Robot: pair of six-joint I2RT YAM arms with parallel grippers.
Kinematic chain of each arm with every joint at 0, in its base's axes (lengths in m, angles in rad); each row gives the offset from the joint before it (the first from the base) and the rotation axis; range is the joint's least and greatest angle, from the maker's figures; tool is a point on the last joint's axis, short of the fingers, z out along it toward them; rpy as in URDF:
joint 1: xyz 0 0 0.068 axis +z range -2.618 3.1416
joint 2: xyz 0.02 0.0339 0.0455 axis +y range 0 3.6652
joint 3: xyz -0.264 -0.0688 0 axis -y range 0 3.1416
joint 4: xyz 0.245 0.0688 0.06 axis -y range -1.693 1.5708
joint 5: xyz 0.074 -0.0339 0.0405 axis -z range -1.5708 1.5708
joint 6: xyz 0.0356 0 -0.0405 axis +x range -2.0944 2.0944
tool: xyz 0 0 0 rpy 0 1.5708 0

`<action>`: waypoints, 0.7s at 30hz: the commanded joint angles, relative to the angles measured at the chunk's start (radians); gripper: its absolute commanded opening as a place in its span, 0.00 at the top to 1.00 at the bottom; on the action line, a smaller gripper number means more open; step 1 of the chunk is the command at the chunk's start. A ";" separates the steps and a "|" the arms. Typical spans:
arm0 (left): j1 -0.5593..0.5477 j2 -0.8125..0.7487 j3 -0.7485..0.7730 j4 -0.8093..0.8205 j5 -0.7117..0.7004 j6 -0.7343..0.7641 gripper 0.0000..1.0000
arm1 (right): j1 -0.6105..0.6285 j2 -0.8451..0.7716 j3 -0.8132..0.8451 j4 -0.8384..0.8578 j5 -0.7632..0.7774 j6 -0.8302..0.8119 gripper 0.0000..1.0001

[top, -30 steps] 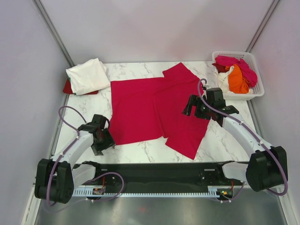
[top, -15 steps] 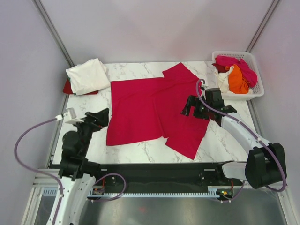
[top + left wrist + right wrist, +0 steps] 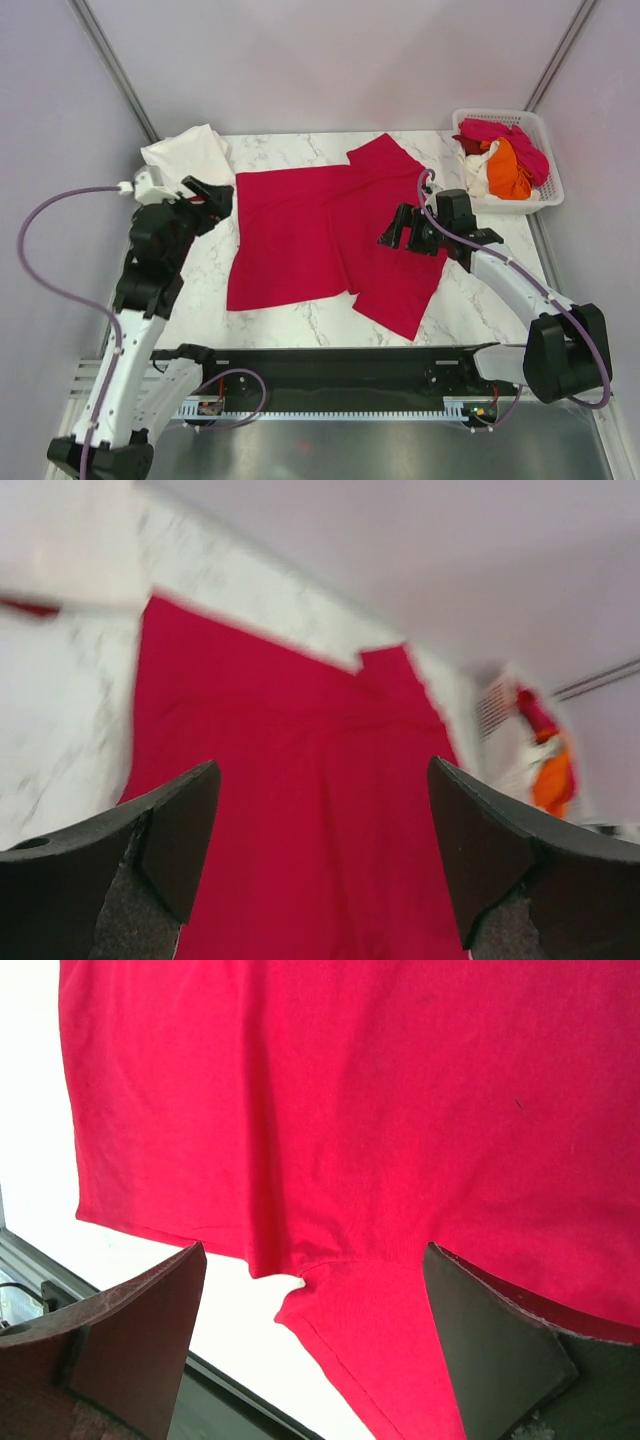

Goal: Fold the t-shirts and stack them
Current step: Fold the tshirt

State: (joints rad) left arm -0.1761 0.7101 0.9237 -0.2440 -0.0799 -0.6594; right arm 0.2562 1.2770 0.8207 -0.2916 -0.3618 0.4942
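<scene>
Swinging from 7 to 10 o'clock of the red shirt (image 3: 300,235), flat mid-table, the left gripper (image 3: 222,196) gapes empty, probably lining up a fold; the right gripper (image 3: 392,228) hovers open at 3 o'clock.

Large crimson-red cloth t-shirt (image 3: 300,235) is seen plain, no print. Folded cream-white cloth shirt (image 3: 190,155): plain too. Crumpled pink cloth shirt (image 3: 500,131) & orange cloth shirt (image 3: 508,170) are seen vs. white plastic lattice basket (image 3: 520,206). White marble tabletop (image 3: 300,318) is veined w/ grey.
</scene>
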 commanded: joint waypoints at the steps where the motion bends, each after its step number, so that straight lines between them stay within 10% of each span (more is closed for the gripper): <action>1: 0.004 0.165 -0.064 -0.394 -0.074 -0.092 0.09 | 0.005 -0.028 -0.017 0.016 -0.009 0.001 0.02; 21: 0.013 0.196 -0.474 -0.311 -0.089 -0.229 0.27 | 0.003 -0.053 -0.061 -0.015 0.015 -0.028 0.02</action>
State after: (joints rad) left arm -0.1650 0.8959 0.4690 -0.5823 -0.1345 -0.8112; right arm 0.2562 1.2404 0.7715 -0.3187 -0.3580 0.4824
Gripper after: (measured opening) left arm 0.738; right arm 0.980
